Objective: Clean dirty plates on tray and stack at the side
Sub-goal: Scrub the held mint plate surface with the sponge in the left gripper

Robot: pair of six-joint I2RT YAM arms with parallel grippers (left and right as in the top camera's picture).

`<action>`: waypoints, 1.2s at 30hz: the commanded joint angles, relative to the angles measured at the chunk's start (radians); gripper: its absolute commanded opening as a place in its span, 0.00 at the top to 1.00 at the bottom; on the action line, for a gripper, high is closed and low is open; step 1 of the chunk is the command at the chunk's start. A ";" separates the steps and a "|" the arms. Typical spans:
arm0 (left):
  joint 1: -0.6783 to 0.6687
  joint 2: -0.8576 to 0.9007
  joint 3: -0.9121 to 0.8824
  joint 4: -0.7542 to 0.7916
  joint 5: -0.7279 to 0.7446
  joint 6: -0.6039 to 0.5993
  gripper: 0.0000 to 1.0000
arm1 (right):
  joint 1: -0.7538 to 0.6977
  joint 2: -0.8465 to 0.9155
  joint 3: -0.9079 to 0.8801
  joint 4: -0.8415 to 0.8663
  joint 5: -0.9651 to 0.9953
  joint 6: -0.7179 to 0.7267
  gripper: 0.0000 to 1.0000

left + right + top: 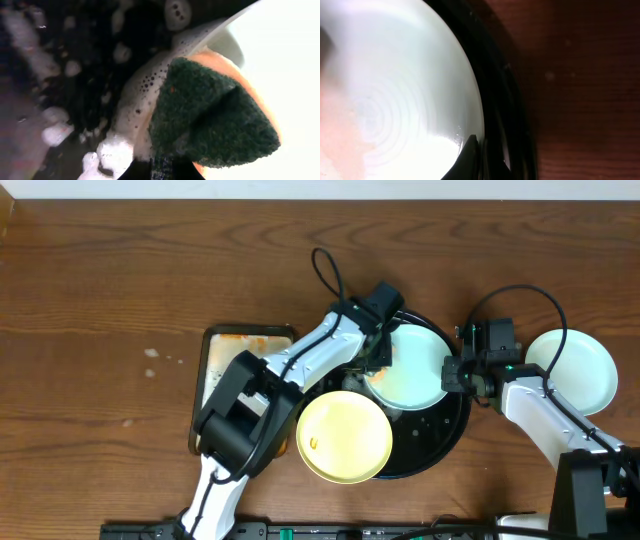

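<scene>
The black tray (440,430) sits on the wooden counter (100,280) right of centre. One mint plate (415,375) lies inside it toward 12 o'clock. The yellow plate (345,437) rests at the tray's 8 o'clock side, overhanging the rim, with a small orange mark near its own 9 o'clock edge. A second mint plate (585,375) lies outside the tray on the counter at 3 o'clock, well apart from the other two.

The left end effector (378,352) is at the 9 o'clock edge of the mint plate in the tray, clamped on a sponge (215,125). The sponge's green scouring face and orange body press against the plate's rim. White foam (125,120) lies along the rim and is spattered over the dark tray floor beside it.

The right end effector (462,375) is at the same plate's 3 o'clock edge. Its wrist view shows both dark fingertips closed together at the rim, but I cannot tell whether it grips.

A rectangular orange-stained tray (225,350) lies at 9 o'clock of the black tray, partly under the left arm.
</scene>
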State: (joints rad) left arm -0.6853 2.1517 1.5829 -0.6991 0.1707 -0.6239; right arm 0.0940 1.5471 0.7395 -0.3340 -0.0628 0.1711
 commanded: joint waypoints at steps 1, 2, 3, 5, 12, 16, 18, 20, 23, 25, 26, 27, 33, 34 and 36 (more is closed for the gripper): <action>0.003 0.012 0.079 -0.048 -0.112 0.027 0.92 | -0.001 -0.004 0.000 -0.008 0.047 -0.008 0.99; 0.000 0.012 0.094 -0.060 -0.112 0.028 0.92 | -0.001 -0.004 0.000 -0.009 0.047 -0.008 0.99; -0.004 0.012 0.105 -0.070 -0.111 0.027 0.92 | -0.001 -0.004 0.000 -0.010 0.047 -0.008 0.99; -0.013 0.012 0.122 -0.107 -0.111 0.023 0.92 | -0.001 -0.004 0.000 -0.010 0.047 -0.008 0.99; -0.026 0.013 0.134 -0.076 -0.019 -0.002 0.92 | -0.001 -0.004 0.000 -0.010 0.047 -0.008 0.99; -0.048 0.013 0.134 -0.080 -0.040 0.000 0.92 | -0.001 -0.004 0.000 -0.014 0.047 -0.008 0.99; -0.050 0.010 0.134 -0.104 -0.076 0.002 0.92 | -0.001 -0.004 0.000 -0.014 0.047 -0.008 0.99; -0.043 -0.007 0.134 -0.138 -0.129 0.002 0.92 | -0.001 -0.004 0.001 -0.006 0.048 -0.021 0.99; -0.022 -0.065 0.134 -0.184 -0.186 0.038 0.92 | -0.001 -0.006 0.009 0.010 0.047 -0.084 0.99; -0.007 -0.101 0.134 -0.206 -0.207 0.047 0.92 | -0.001 -0.010 0.021 0.008 0.047 -0.099 0.99; 0.003 -0.122 0.134 -0.221 -0.222 0.047 0.92 | -0.001 -0.013 0.028 0.005 0.046 -0.102 0.99; 0.014 -0.144 0.134 -0.240 -0.236 0.047 0.92 | -0.001 -0.019 0.035 0.002 0.047 -0.104 0.99; 0.109 -0.237 0.134 -0.396 -0.274 0.106 0.86 | 0.028 -0.109 0.063 0.003 0.060 -0.143 0.99; 0.127 -0.242 0.134 -0.423 -0.282 0.116 0.85 | 0.042 -0.133 0.066 0.005 0.075 -0.144 0.99; 0.167 -0.246 0.134 -0.485 -0.307 0.115 0.85 | 0.069 -0.176 0.069 -0.004 0.122 -0.146 0.99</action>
State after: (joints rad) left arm -0.5617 1.9053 1.7073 -1.1412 -0.0765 -0.5468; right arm 0.1276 1.4315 0.7776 -0.3359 0.0013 0.0574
